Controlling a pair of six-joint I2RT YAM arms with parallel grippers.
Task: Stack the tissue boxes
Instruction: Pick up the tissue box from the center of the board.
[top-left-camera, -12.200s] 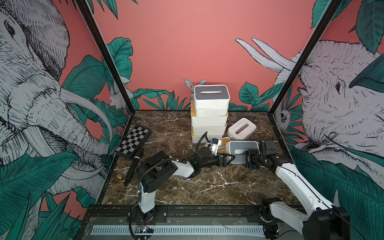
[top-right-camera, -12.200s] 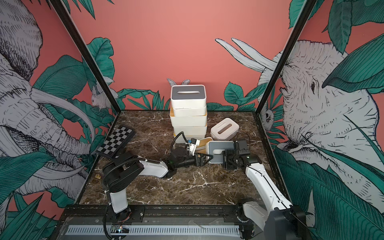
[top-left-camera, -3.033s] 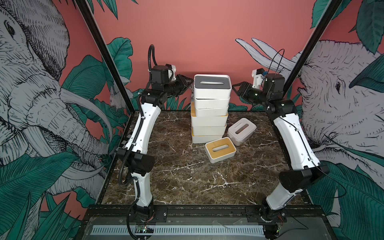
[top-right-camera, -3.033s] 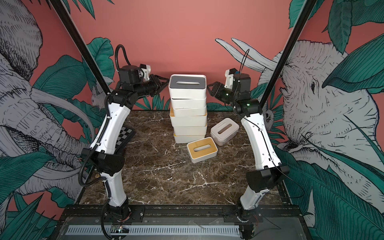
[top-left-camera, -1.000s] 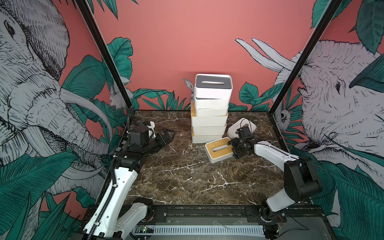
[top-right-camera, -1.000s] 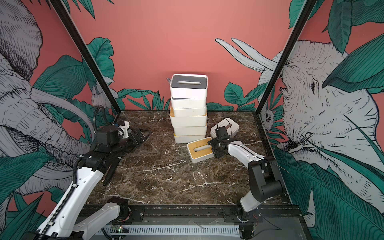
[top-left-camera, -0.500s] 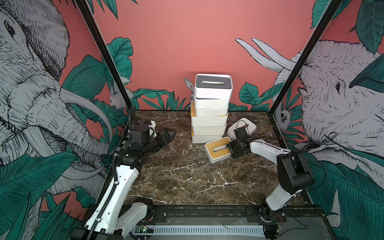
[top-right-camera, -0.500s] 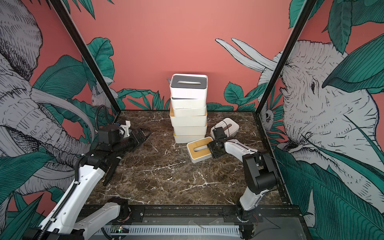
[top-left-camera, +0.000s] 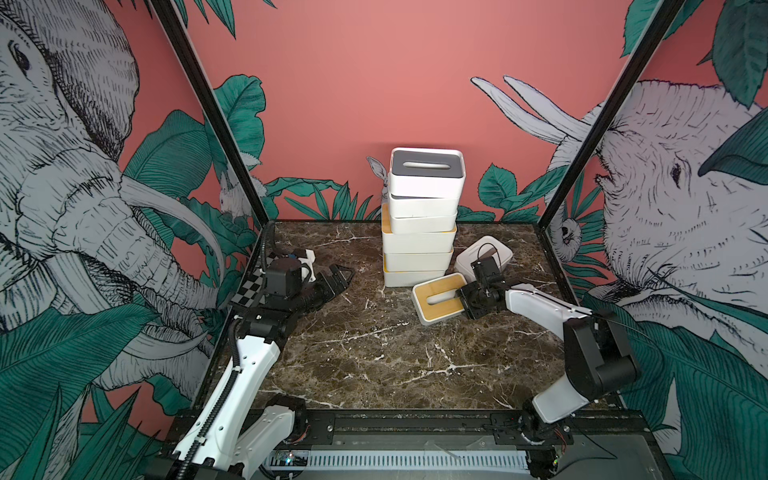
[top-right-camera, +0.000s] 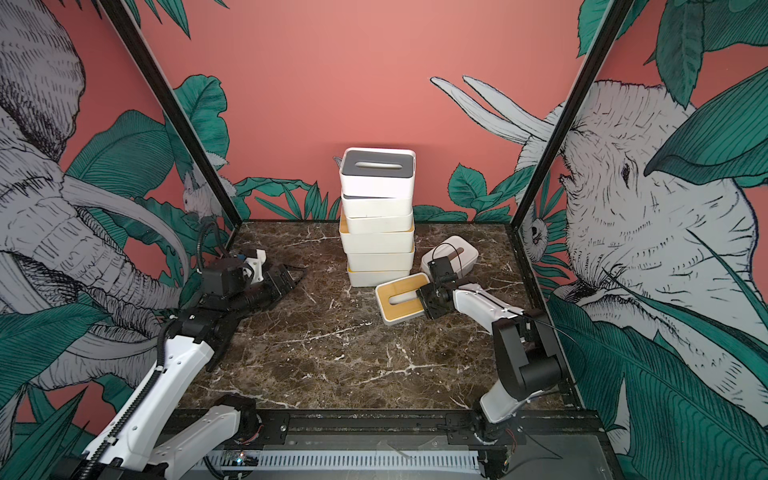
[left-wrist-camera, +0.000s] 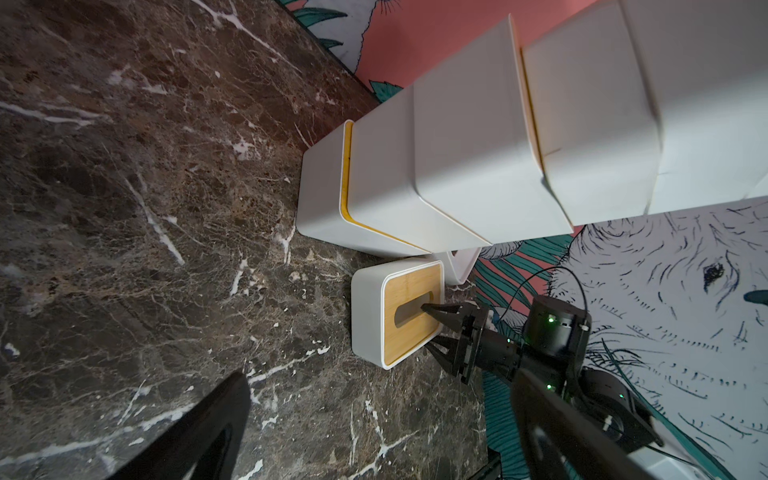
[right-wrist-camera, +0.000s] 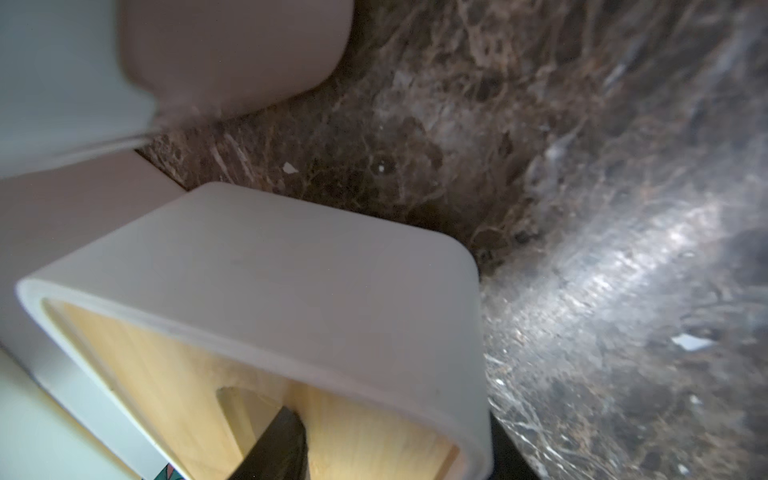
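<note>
Several tissue boxes (top-left-camera: 419, 232) stand stacked by the back wall, a grey-lidded one (top-left-camera: 427, 172) on top, slightly askew. In both top views, a bamboo-lidded tissue box (top-left-camera: 436, 297) (top-right-camera: 399, 300) lies flat on the marble in front of the stack. My right gripper (top-left-camera: 459, 299) (left-wrist-camera: 430, 330) is shut on its right end. One finger (right-wrist-camera: 282, 436) is in the lid slot and the other is outside the front long wall. A pale pinkish tissue box (top-left-camera: 484, 257) leans tilted behind it. My left gripper (top-left-camera: 338, 276) (left-wrist-camera: 378, 382) hovers open and empty over the left of the table.
A black-and-white checkerboard panel (top-left-camera: 249, 286) lies at the left wall, partly under my left arm. Printed walls and black posts (top-left-camera: 208, 112) close in the sides and back. Bare marble (top-left-camera: 374, 357) stretches across the front half.
My right gripper's jaws have narrowed onto the end of the bamboo-lidded box, one finger going into the slot. The left arm has moved up and away to the left.
</note>
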